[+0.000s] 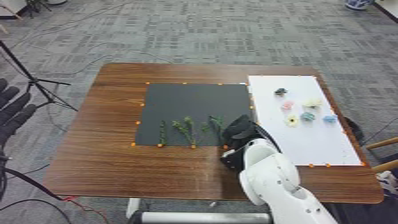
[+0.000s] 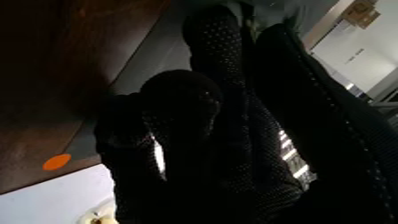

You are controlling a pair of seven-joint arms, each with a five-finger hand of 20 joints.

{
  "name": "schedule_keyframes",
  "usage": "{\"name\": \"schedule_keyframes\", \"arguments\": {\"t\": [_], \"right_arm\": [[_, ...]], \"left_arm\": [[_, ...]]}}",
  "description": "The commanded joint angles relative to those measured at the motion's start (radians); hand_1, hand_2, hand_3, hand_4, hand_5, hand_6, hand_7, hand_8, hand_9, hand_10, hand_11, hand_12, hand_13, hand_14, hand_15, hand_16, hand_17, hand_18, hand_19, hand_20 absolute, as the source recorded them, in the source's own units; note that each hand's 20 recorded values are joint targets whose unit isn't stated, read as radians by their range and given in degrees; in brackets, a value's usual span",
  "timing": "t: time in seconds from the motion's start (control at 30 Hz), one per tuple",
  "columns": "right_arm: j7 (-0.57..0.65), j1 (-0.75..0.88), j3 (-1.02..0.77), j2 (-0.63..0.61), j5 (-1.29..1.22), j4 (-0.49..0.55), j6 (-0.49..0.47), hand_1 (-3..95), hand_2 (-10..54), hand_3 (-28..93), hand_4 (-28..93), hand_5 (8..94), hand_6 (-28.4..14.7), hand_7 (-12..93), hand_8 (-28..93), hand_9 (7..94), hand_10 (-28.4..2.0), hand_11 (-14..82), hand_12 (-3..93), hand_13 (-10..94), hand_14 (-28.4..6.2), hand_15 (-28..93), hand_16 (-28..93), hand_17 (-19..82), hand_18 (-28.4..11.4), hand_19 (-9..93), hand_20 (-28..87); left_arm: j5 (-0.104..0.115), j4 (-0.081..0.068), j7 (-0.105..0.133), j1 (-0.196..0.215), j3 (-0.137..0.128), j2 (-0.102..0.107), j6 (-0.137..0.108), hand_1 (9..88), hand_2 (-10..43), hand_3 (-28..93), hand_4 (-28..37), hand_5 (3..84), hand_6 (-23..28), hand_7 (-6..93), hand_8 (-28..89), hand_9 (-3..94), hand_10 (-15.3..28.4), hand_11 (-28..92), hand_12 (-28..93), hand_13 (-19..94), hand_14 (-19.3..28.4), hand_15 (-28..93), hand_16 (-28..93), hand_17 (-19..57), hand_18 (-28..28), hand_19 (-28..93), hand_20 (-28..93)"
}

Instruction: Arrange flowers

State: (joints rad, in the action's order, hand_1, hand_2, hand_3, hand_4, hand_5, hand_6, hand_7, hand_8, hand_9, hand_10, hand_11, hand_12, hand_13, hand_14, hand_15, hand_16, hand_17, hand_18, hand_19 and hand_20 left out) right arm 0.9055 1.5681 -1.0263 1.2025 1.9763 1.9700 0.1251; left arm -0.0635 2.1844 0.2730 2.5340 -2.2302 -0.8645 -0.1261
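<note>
In the head view, my right hand (image 1: 242, 134) is over the dark mat's (image 1: 200, 97) right edge, covering part of it, close beside the rightmost green stem (image 1: 217, 121). Two other stems, a leafy one (image 1: 185, 129) and a thin one (image 1: 162, 131), lie farther left. Loose flower heads, among them a pink one (image 1: 287, 105) and a blue one (image 1: 330, 119), rest on the white board (image 1: 275, 145). In the right wrist view, my right hand (image 2: 222, 125) has its fingers relaxed, with blurred green between two fingertips. My left hand (image 1: 12, 111) is off the table's left side, fingers straight.
The brown table (image 1: 98, 150) extends around the mat and board. Orange markers line their edges, one of them (image 2: 57, 162) near my right hand. A black stand (image 1: 33, 80) is on the floor at the left, and a chair (image 1: 384, 155) is at the right.
</note>
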Motion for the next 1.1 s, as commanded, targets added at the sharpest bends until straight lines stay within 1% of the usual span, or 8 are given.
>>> {"name": "schedule_keyframes", "arguments": {"t": [0.03,0.37,0.5,0.63,0.73,0.93,1.0,1.1], "right_arm": [[-0.008,0.028,-0.009,-0.007,0.017,0.015,-0.003,47.2,-9.5,73,-23,65.6,-11.2,9,-8,88.1,-14.6,25.3,29.5,89,-5.1,57,35,47,-28.4,93,33],[-0.043,0.056,-0.020,-0.030,0.102,0.039,-0.037,41.0,-9.5,71,-20,57.6,-13.3,5,-8,83.7,-17.3,30.3,24.3,87,-6.2,58,37,45,-28.4,93,34],[-0.061,0.069,-0.013,-0.050,0.188,0.044,0.012,39.8,-7.6,72,-20,56.1,-13.6,5,-8,79.9,-18.9,30.7,23.3,82,-9.4,63,36,43,-28.4,93,34],[-0.094,0.085,-0.020,-0.081,0.280,0.052,0.051,38.9,-7.1,73,-20,55.2,-13.7,5,-8,76.8,-19.5,30.7,22.8,79,-10.7,66,35,41,-28.4,93,33],[-0.110,0.096,-0.031,-0.109,0.392,0.033,0.133,39.0,-7.6,74,-20,54.3,-13.7,5,-7,74.8,-19.8,31.2,22.6,77,-11.3,67,34,40,-28.4,93,32],[-0.073,0.085,-0.115,-0.153,0.429,-0.006,0.182,40.8,-8.2,74,-21,63.4,-10.2,9,-9,77.6,-19.0,25.1,18.2,81,-9.7,66,30,42,-28.4,93,33],[-0.125,0.085,-0.151,-0.170,0.412,-0.024,0.197,41.8,-8.9,74,-21,64.3,-10.0,9,-9,77.3,-18.9,23.4,18.1,80,-9.5,66,30,41,-28.4,93,33],[-0.224,0.101,-0.230,-0.191,0.315,-0.023,0.124,44.0,-9.4,76,-22,63.7,-8.8,10,-9,72.0,-18.1,20.1,17.3,77,-9.4,66,30,37,-27.2,91,33]], "left_arm": [[0.009,0.010,0.005,0.013,-0.005,-0.012,-0.015,24.9,13.9,69,-28.3,37.1,9.1,5.9,-5,32.0,14.4,11,14,23,14.9,23,-1,-2.6,12.4,22,11],[0.010,0.011,0.004,0.011,-0.007,-0.011,-0.017,25.1,14.0,68,-28.3,37.0,9.1,6.0,-5,32.0,14.6,11,14,23,15.1,24,-1,-2.6,12.4,22,11],[0.009,0.008,0.000,0.005,-0.008,-0.005,-0.015,25.2,14.1,68,-28.3,37.2,9.3,6.2,-6,32.0,14.7,11,14,23,15.1,24,-1,-2.6,12.4,22,11],[0.007,0.005,-0.004,0.001,-0.011,-0.002,-0.010,25.1,14.1,68,-28.3,37.2,9.2,6.3,-6,32.1,14.7,11,14,23,15.0,24,-1,-2.7,12.4,22,11],[0.005,0.004,-0.002,-0.004,-0.009,0.003,-0.010,25.1,14.1,69,-28.3,37.4,9.2,6.4,-6,32.1,14.7,11,14,23,15.1,24,-1,-2.7,12.4,22,11],[0.004,0.007,-0.004,0.003,-0.017,0.001,-0.008,25.2,14.4,68,-28.3,37.6,9.3,6.5,-6,32.1,14.7,11,14,24,15.0,25,-1,-2.8,12.4,22,11],[0.004,0.007,-0.002,0.004,-0.020,0.000,-0.007,25.2,14.5,68,-28.3,37.6,9.2,6.5,-6,32.2,14.6,11,14,24,15.0,25,-1,-2.8,12.5,22,11],[0.003,0.011,0.002,0.010,-0.031,-0.005,-0.008,25.2,14.5,68,-28.3,37.6,9.2,6.7,-6,32.2,14.6,11,14,24,15.0,25,-1,-2.8,12.5,22,11]]}}
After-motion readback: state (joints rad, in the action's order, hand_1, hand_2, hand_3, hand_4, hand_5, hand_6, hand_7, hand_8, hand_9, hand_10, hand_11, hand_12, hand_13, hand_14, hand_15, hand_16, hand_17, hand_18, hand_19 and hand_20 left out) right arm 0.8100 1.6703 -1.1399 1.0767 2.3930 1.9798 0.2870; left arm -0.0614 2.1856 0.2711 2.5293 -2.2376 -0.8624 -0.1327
